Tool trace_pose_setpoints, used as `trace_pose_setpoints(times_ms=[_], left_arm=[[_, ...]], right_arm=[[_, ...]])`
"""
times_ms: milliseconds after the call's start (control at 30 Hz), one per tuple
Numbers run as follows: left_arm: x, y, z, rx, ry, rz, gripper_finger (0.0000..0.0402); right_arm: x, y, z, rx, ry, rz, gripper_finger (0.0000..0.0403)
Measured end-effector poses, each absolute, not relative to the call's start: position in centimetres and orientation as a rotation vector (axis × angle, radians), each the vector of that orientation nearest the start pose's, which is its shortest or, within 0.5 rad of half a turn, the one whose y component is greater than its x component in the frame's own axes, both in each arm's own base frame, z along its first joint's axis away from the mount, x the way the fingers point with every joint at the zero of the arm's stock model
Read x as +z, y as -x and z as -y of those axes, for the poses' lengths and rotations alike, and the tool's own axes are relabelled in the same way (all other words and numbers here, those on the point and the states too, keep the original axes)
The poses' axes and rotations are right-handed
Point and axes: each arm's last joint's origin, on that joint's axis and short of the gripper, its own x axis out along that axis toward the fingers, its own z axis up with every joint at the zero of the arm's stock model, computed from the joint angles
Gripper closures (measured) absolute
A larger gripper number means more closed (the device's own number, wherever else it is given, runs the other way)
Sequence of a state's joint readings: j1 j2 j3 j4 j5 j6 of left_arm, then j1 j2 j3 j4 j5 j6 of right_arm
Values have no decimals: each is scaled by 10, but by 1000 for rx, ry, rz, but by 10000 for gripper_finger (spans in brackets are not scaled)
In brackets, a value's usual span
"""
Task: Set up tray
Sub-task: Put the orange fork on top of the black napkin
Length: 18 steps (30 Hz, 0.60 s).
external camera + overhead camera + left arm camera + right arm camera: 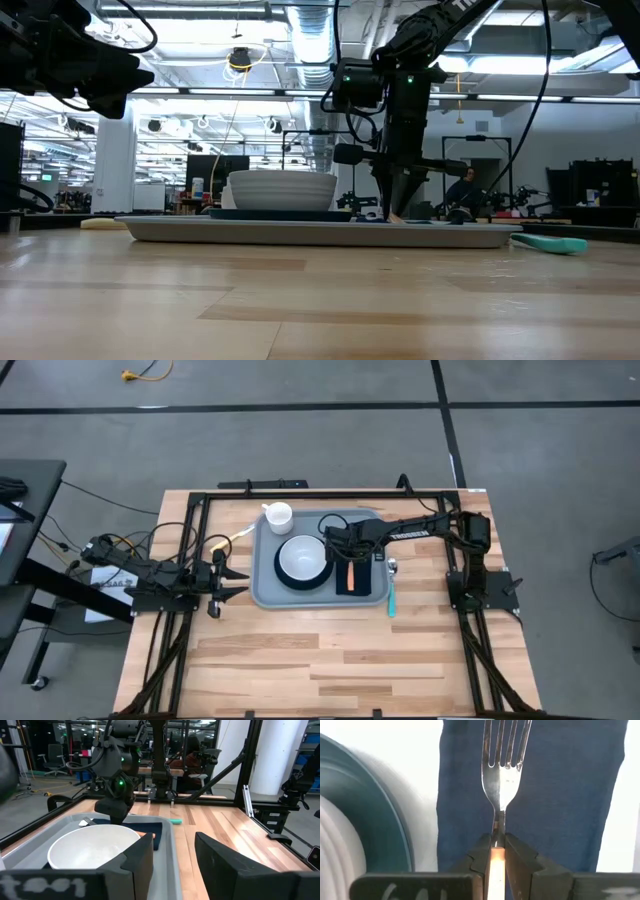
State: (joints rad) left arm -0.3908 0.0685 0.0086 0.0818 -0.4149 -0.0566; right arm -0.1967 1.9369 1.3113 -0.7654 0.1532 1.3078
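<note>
gripping an orange-handled fork [501,775], the right gripper [497,854] has its two fingers pinched tight on the stem just below the tines. the fork lies along a dark navy cloth [555,790], tines pointing away from the wrist. seen from above, the right gripper [352,556] hangs over the cloth [360,582] on the right side of the tray [266,588], with the orange handle [351,576] showing on the cloth below it. in the low view the right gripper [392,212] points straight down, its tips at the tray's floor.

the tray sits in the far middle of the worktop [330,665], nearer the far edge than the near one. on its middle stands a white bowl [302,556] on a dark plate [287,574]. a small white cup [278,515] stands at the tray's far left corner; whether it is inside the rim or just off it is unclear. a teal-handled utensil [392,598] lies on the worktop just beside the tray's right rim.

the left gripper [232,581] waits near the tray's left rim, clear of it, its fingers [227,857] partly open and holding nothing.
</note>
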Motion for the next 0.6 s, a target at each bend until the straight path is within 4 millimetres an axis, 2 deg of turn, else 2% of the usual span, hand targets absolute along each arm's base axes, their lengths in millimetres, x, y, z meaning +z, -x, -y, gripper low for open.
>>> trace_pose_setpoints(times_ms=[367, 600], left_arm=[[169, -96, 27, 23, 65, 21, 267], [169, -96, 27, 23, 65, 21, 267]], right_arm=[[160, -358, 76, -1154, -1097, -993, 364], [160, -358, 76, -1155, -1096, -992, 342]])
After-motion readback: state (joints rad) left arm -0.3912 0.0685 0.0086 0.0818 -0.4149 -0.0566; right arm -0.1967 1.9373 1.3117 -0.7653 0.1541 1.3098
